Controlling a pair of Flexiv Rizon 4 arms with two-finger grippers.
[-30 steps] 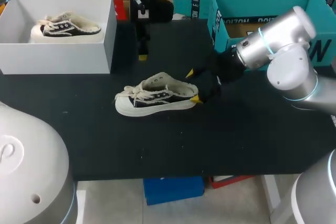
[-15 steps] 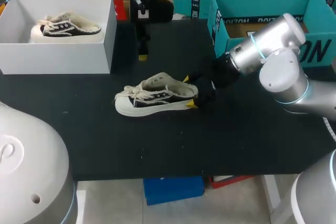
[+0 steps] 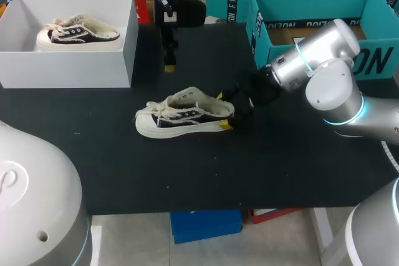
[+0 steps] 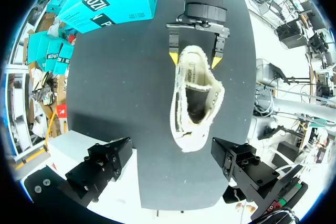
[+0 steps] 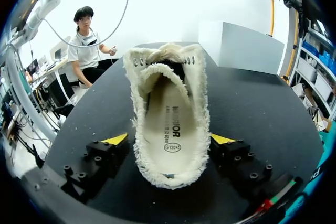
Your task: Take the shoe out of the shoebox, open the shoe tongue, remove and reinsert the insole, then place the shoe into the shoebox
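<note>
The black-and-cream canvas sneaker (image 3: 184,115) lies on the black table (image 3: 280,166), well apart from the white cardboard shoebox (image 3: 68,66). It is already out, so opening the tongue looks next. The right gripper (image 3: 221,110) straddles the heel, jaws spread and apparently not clamping. It likely needs to close first. The left gripper (image 3: 168,63) hangs wide and empty above. Both wrist views show the cream insole (image 5: 168,124) seated inside.

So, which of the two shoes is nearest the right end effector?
The shoe on the black table, its heel between the right end effector's fingers; the other shoe lies in the white shoebox.
</note>
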